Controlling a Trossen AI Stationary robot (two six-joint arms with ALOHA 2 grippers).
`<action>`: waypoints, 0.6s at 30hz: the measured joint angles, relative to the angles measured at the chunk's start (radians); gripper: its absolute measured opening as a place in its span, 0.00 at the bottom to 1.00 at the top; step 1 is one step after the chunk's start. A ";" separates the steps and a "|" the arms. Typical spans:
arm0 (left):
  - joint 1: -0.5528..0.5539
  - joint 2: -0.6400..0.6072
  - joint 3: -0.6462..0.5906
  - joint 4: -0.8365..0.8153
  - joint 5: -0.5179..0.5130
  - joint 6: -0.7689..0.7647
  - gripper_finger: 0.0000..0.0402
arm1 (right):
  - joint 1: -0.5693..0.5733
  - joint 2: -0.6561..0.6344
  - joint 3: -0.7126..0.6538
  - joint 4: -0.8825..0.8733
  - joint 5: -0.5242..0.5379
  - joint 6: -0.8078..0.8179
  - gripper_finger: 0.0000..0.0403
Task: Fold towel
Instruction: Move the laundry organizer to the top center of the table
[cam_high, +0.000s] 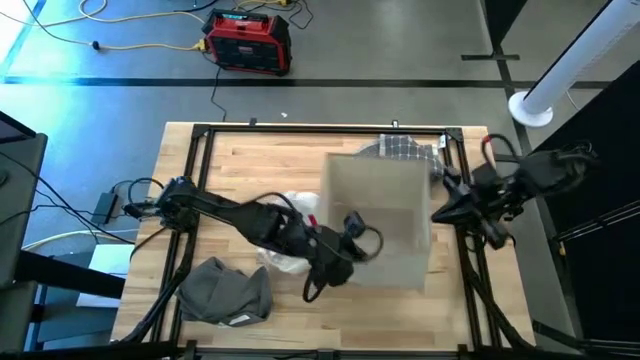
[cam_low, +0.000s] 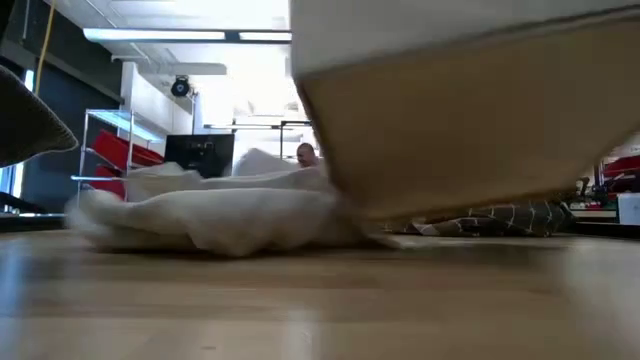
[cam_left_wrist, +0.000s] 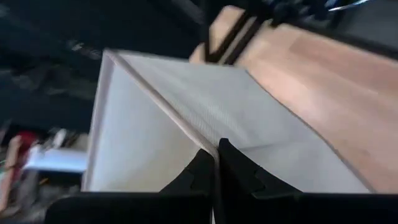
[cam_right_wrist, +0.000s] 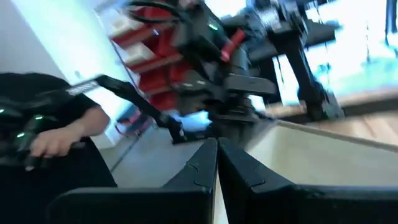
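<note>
Bin (cam_high: 385, 215), pale beige, was off the wooden table (cam_high: 250, 160) near its middle, held tilted between the two arms; from table height its underside filled the upper right of the picture, with a gap beneath it.

At the left, near the front edge, a grey cloth (cam_high: 222, 292) lay crumpled; it was well apart from the bin. The left arm reached from the left side across the boards towards the centre. Beneath its forearm lay a bunched white cloth (cam_high: 292, 205), resting on the table just beside the bin's left edge (whether the two touched could not be told).

The left gripper (cam_left_wrist: 216, 152) was at the bin's left side; its fingers were pressed together on its rim, which ran away from the tips in a straight line.

Behind the bin, towards the far right corner, a dark patterned cloth (cam_high: 405, 150) lay on the table, partly hidden by the beige bin from above; from the low camera it showed under the lifted bin.

The right gripper (cam_right_wrist: 217, 149) was at the bin's right edge; its fingers were closed tight on the wall at the rim, and the open bin stretched away just beyond the tips.

Beyond the table a person's hand (cam_right_wrist: 53, 144) showed in the room.
</note>
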 joint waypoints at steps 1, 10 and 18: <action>0.000 -0.016 0.000 0.007 -0.021 0.001 0.01 | 0.001 -0.009 0.000 -0.007 -0.002 -0.012 0.00; 0.008 -0.095 0.002 0.072 -0.239 0.114 0.01 | 0.002 -0.054 0.000 -0.175 -0.022 -0.020 0.00; 0.105 -0.111 0.003 0.091 -0.404 0.246 0.01 | 0.002 -0.055 0.000 -0.335 -0.026 -0.059 0.00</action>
